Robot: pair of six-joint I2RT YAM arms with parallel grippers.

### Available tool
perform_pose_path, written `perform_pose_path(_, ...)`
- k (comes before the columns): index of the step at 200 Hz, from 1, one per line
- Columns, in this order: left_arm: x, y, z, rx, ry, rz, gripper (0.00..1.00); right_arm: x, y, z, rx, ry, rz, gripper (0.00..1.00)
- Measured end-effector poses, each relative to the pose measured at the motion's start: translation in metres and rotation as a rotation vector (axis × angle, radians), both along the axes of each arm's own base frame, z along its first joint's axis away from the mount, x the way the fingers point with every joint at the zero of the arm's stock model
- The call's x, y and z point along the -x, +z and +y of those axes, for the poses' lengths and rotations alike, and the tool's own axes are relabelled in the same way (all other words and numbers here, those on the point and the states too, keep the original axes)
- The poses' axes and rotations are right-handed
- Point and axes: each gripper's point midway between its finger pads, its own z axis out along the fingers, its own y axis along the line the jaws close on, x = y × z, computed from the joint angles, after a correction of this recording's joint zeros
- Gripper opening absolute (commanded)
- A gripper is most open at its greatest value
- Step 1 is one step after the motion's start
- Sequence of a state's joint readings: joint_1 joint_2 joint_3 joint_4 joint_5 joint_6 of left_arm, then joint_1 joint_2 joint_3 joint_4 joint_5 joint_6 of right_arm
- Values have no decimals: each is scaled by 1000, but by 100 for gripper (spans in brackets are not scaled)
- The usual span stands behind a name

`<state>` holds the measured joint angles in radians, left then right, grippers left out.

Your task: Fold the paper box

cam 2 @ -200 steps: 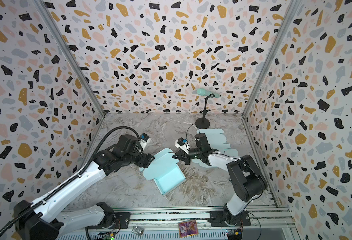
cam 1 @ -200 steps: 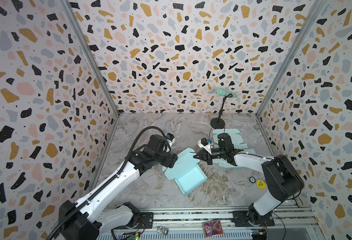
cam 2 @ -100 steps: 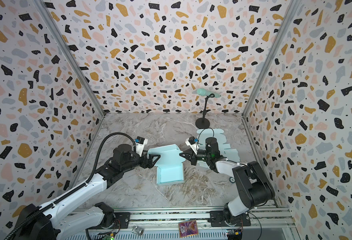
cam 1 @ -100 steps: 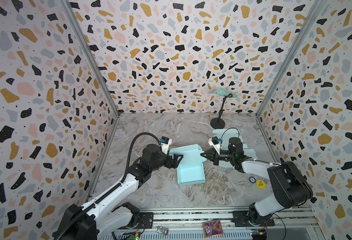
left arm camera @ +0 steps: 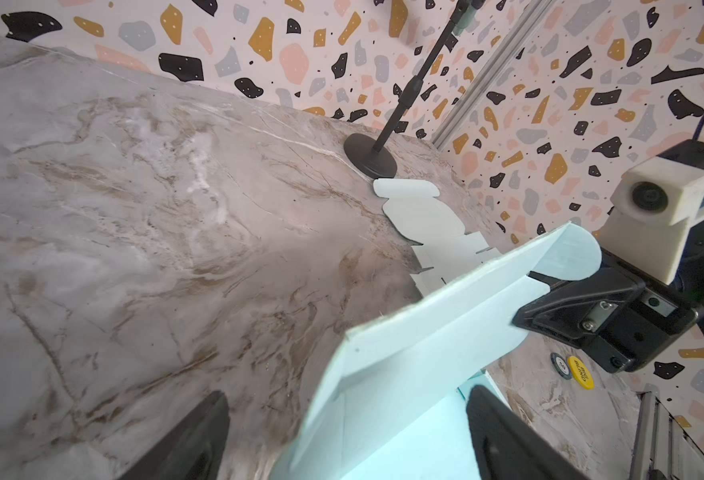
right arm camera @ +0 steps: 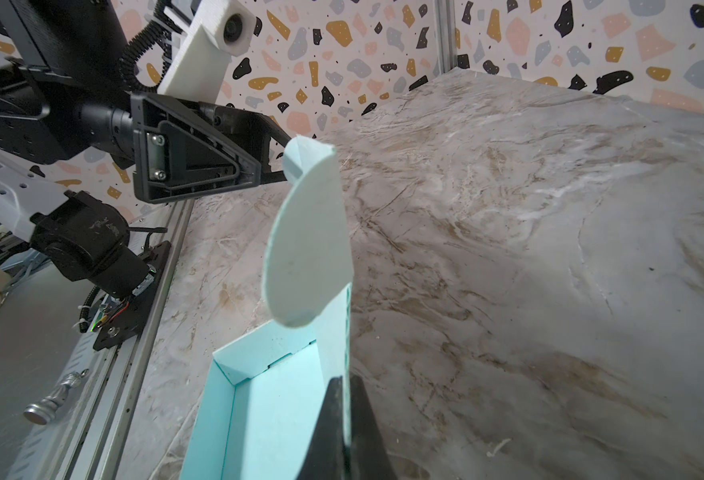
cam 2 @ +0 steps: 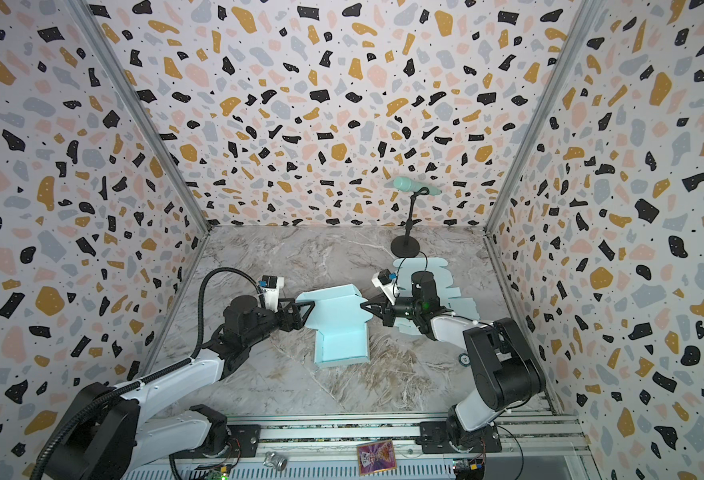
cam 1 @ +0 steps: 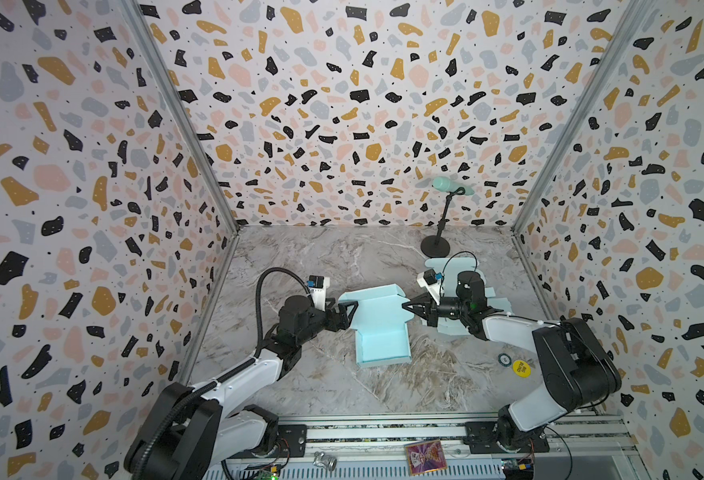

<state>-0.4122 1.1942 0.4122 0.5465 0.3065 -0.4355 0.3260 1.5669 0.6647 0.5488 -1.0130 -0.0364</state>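
We're seeing the left gripper (cam 1: 348,314) hanging spread wide around the paper box's left lid corner, gripping nothing. The paper box (cam 1: 381,332) is sitting mid-table with its tray formed and its lid standing half up. The right gripper (cam 1: 407,308) is pinching the lid's right edge, jaws pressed together. We're guessing at two risks: that single lid-edge pinch creasing or swivelling the box, and the lid springing open. The marble-look tabletop (cam 1: 342,257) is looking flat, terrazzo walls (cam 1: 342,104) are closing three sides, and a mic stand (cam 1: 439,245) is standing rear right.
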Motion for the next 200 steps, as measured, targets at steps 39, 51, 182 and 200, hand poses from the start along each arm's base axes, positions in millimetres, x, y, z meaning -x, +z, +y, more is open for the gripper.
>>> perform_pose_path(39,-4,-18,-6,4,-22,22,78,-3,-4,-1,12,-17,6,5)
perform_pose_path(51,-3,-19,-7,8,-31,22,73,-4,-4,-2,14,-23,5,5)
perform_pose_path(182,25,-30,-16,-10,-90,46,40,-13,-9,-10,52,-113,-11,5)
perform_pose_path(200,26,-33,-15,-19,-88,55,32,-12,-11,-11,53,-118,-4,5)
